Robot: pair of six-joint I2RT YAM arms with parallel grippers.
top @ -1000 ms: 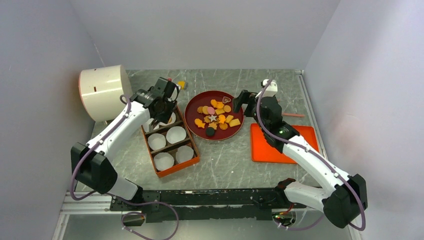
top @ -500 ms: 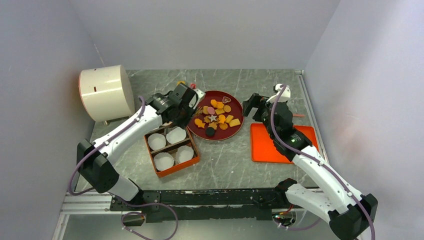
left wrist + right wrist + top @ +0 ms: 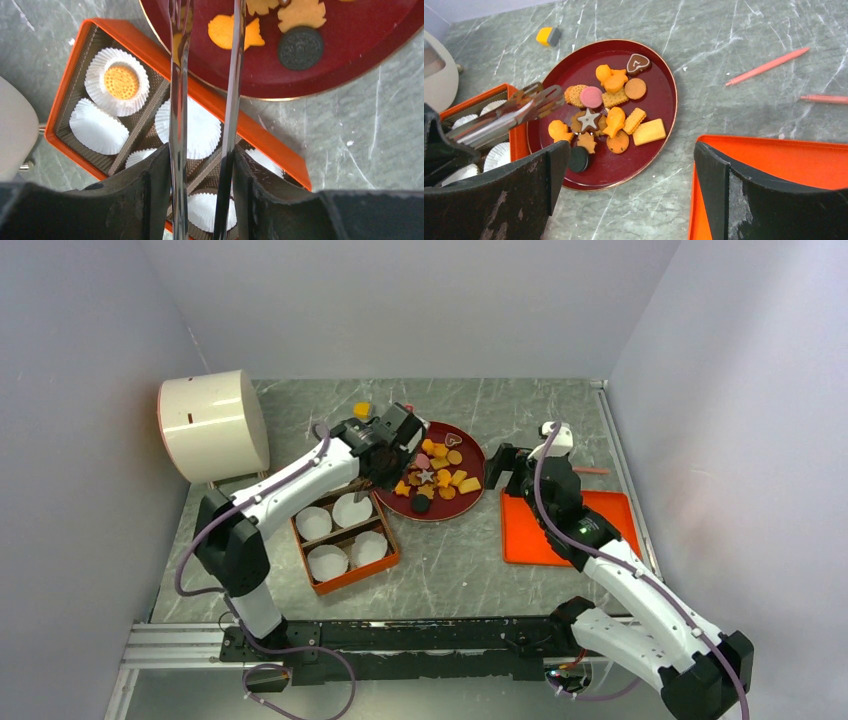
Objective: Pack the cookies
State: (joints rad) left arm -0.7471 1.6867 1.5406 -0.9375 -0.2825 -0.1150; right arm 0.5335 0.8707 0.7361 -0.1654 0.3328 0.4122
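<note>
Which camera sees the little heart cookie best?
The right wrist view. There the dark heart cookie is big and unblocked, at the far edge of the red plate. The top external view shows it only as a tiny spot. The left wrist view does not include it.

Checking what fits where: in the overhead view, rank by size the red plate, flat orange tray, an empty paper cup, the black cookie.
1. Red plate and flat orange tray: about alike; tray partly hidden.
2. Paper cup.
3. Black cookie.
</note>
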